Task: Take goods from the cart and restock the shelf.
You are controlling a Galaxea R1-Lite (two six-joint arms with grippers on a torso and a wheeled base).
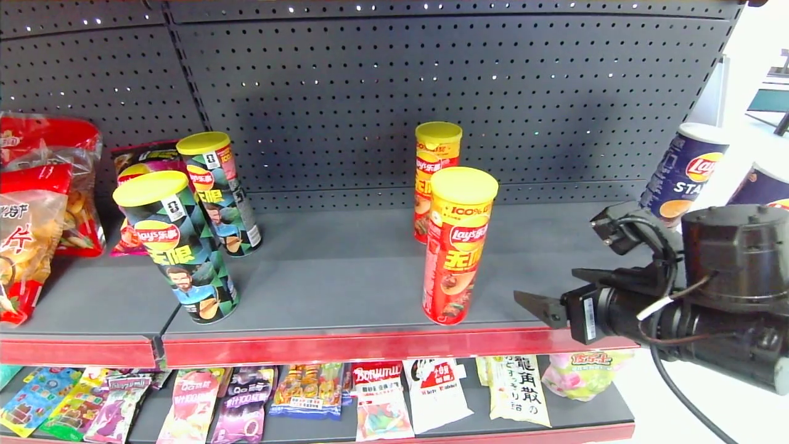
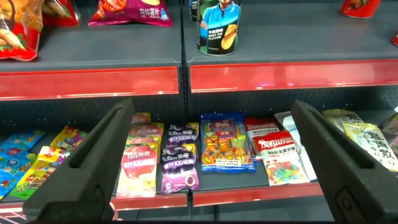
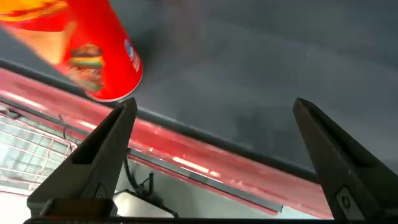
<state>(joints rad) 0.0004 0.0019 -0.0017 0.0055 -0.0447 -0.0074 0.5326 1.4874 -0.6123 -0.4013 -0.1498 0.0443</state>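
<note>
Both arms are empty-handed. The right end effector (image 3: 211,118) has its fingers spread wide with nothing between them. In the head view it hangs at the shelf's (image 1: 345,265) front edge, at 3 o'clock of the front red can (image 1: 459,246) and just apart from it. The right wrist view looks past the fingers at that can's base and at bare shelf. The left end effector (image 2: 212,106) is likewise wide open and empty. It sits lower and faces the candy bags (image 2: 227,143) on the lower shelf (image 2: 249,186).

Four cans stand upright on the shelf. The rear red can (image 1: 436,154) is at 12 o'clock of the front one. Two green cans (image 1: 179,246) stand at 9 o'clock of the red pair, well apart from it. Snack bags (image 1: 37,203) lie further out at 9 o'clock.

Two blue cans (image 1: 684,166) show at 3 o'clock, beyond the shelf end. What they stand on is hidden, though they may be stock waiting in the cart. A wire grid (image 3: 28,146) below the shelf edge could be part of that cart, but I cannot tell.

My judgement is that restocking is partly done. Some cans are placed, and bare shelf remains between the groups and at 3 o'clock of the red pair. With both end effectors empty, the next pick from the cart has not yet begun.
</note>
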